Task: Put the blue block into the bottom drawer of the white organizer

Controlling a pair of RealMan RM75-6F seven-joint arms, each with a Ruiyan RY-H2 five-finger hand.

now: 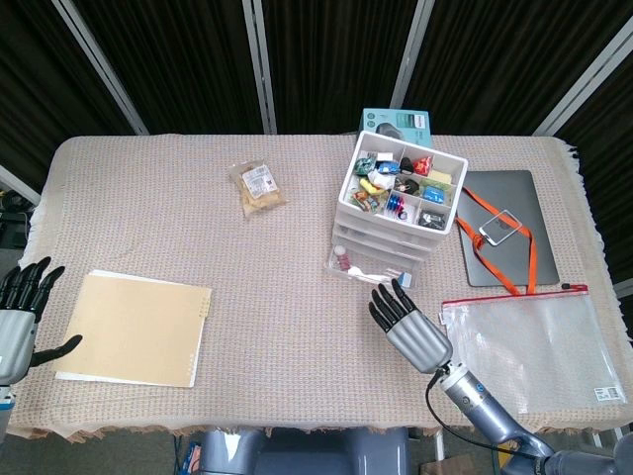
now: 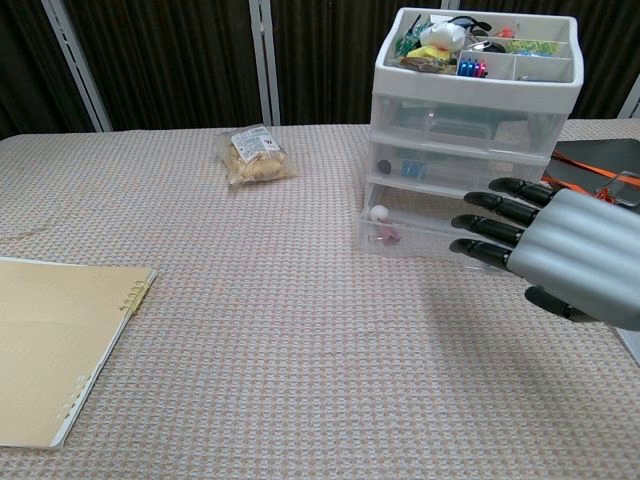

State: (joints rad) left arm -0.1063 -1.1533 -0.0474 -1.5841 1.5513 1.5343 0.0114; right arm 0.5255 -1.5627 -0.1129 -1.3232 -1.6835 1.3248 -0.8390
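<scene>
blue block not visible now, likely behind right hand, fingers spread, empty, before the pulled-out bottom drawer of white organizer; drawer left to close.
</scene>
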